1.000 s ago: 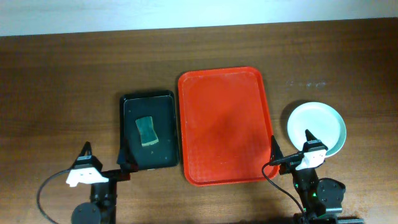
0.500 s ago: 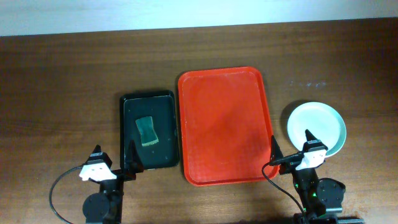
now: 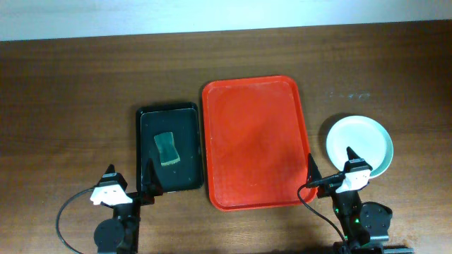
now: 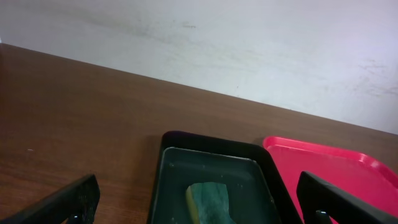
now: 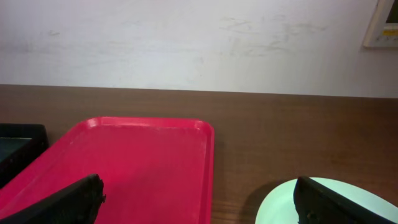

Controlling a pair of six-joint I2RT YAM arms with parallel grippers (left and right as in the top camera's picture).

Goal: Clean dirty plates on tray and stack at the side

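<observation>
As overhead shows it: my right pincer (image 3: 330,168) gapes wide and empty. The plates (image 3: 359,141) lie stacked just ahead and to its right, off the tray (image 3: 254,141). That tray sits bare just to its left, its long axis running away from me. My left pincer (image 3: 129,175), equally wide and empty, is well apart from the plates, with a black tray (image 3: 145,120) and sponge (image 3: 167,147) just ahead.
Left wrist: sponge low between my fingers (image 4: 62,202); tray ahead-right; no plate in sight.
Right wrist: plates' rim at lower right; tray ahead-left, nothing on it.
Nearer arm: right, I judge; plates are round, so there is no axis to line up.
Surface and room: flat brown table (image 3: 70,92), bare wood around the stack.
</observation>
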